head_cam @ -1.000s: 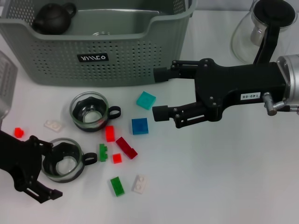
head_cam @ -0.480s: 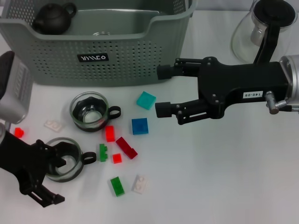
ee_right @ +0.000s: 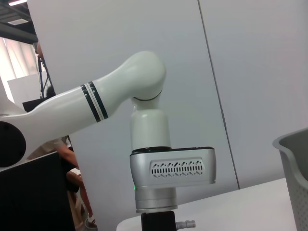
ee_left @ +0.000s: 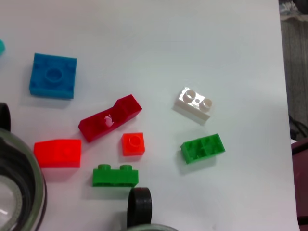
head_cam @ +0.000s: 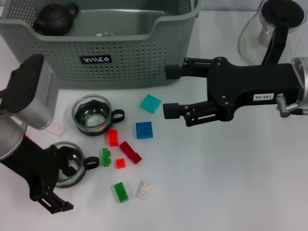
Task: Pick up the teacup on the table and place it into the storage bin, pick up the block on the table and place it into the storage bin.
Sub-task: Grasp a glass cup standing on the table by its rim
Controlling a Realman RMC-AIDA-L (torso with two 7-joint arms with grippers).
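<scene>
White tabletop, storage bin (head_cam: pixel 101 53) at the far side with a dark teapot (head_cam: pixel 54 18) and another glass item already inside, glass pot (head_cam: pixel 269 29) far right. Two teacups on the table: near teacup (head_cam: pixel 67 164) at my left gripper (head_cam: pixel 53 178), second teacup (head_cam: pixel 92 115) just in front of the bin. Loose blocks scattered between the arms: blue block (head_cam: pixel 144 130), teal block (head_cam: pixel 150 103), dark red block (head_cam: pixel 130 152), green block (head_cam: pixel 121 192), white block (head_cam: pixel 143 189).

Handling, my read: the near teacup is glass in a dark sleeve with a small loop handle, light but rigid, slippery, breakable. Best hold looks like across the rim wall, one finger inside and one outside, not the handle. Blocks are hard light plastic; pinch on flat sides.

Left gripper looks spread around the near teacup, one finger over its bowl, the other low outside; not clamped as far as I can judge. Right gripper (head_cam: pixel 172 91) hovers spread and empty above the table, near the bin's right corner and above the teal block.

Against the older head frames: my left arm has swung in further, its grey wrist housing now far more in view, fingers further over the cup. Cup has barely shifted. Right gripper has drifted slightly right and up. Blocks unmoved.
</scene>
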